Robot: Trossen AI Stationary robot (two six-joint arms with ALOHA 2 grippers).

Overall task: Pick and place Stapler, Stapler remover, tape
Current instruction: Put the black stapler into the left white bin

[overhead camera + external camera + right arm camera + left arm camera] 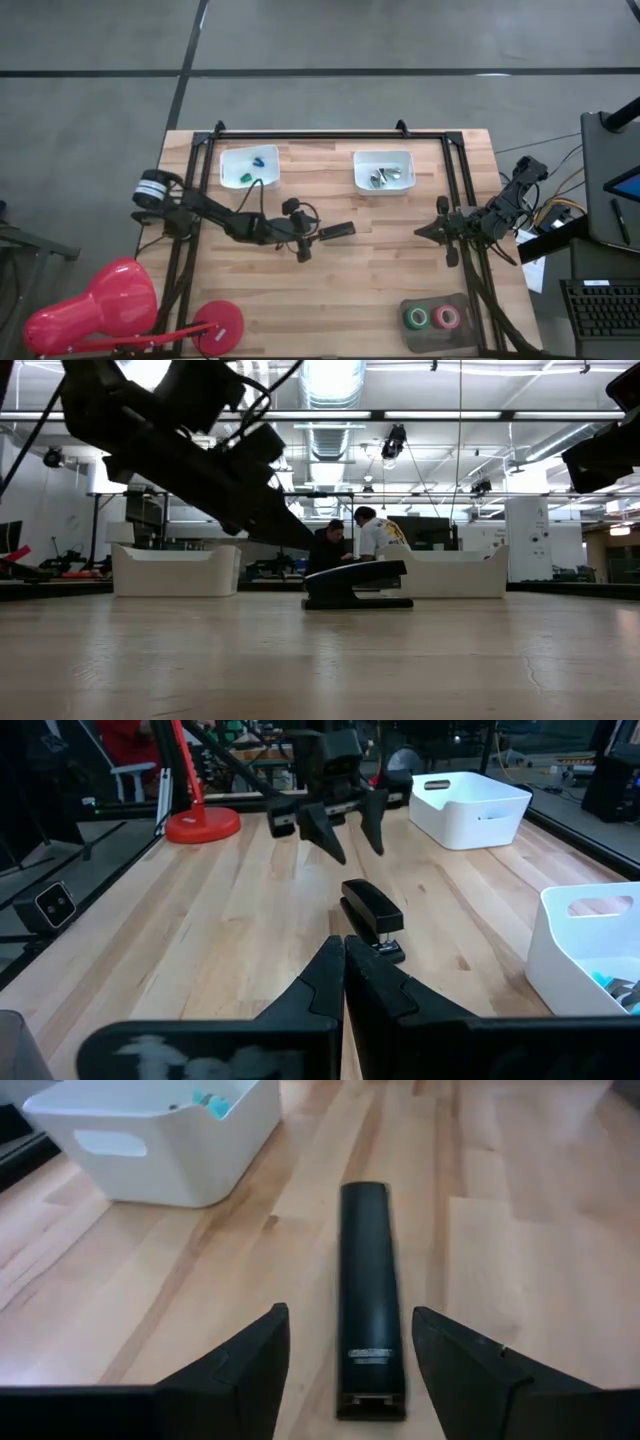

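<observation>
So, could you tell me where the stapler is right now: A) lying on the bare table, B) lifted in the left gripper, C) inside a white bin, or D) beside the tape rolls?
A: the stapler lies flat on the table, the open left gripper just short of it.

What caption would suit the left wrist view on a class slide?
Left gripper, fingers open, poised over the black stapler lying on the wooden table, white bin beyond.

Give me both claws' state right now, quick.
Left claw: open, holding nothing, its fingers above and just short of the stapler on the table.
Right claw: closed, empty, off at the right side.
</observation>
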